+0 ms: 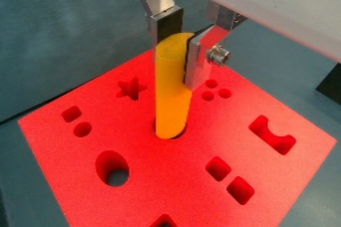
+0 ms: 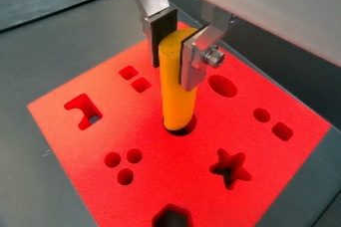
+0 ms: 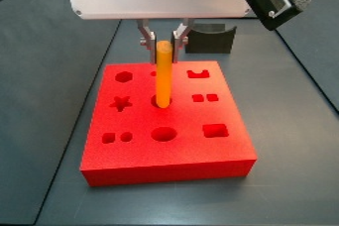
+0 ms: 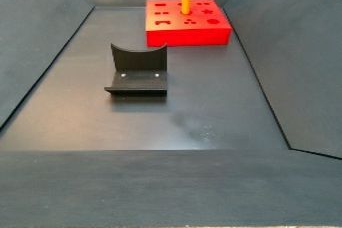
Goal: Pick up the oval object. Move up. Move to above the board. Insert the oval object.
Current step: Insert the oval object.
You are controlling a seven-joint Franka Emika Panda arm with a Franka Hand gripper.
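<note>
The board [image 3: 166, 156] is sitting on the dark matte floor [image 4: 174, 122] as a thick, bright red block with a slightly grainy, foam-like top, cut through with circles, squares, a star [image 3: 121, 102] and other shapes. The oval object [image 3: 162, 76] is showing as a slim, smooth orange-yellow peg with rounded sides, and it is standing upright, its long axis running vertically (top end up between the fingers). The gripper [image 3: 165, 42] is hanging over the middle of the board and is clamping the peg's upper end between flat silver plates [image 1: 164, 17] with dark pads. In both wrist views the lower tip is sitting at the mouth of a rounded cut-out [image 2: 177, 126] near the board's centre; how deep it is reaching cannot be told. In a side view the dark L-shaped fixture [image 4: 135, 70] is standing nearer and to the left, well apart from the board
</note>
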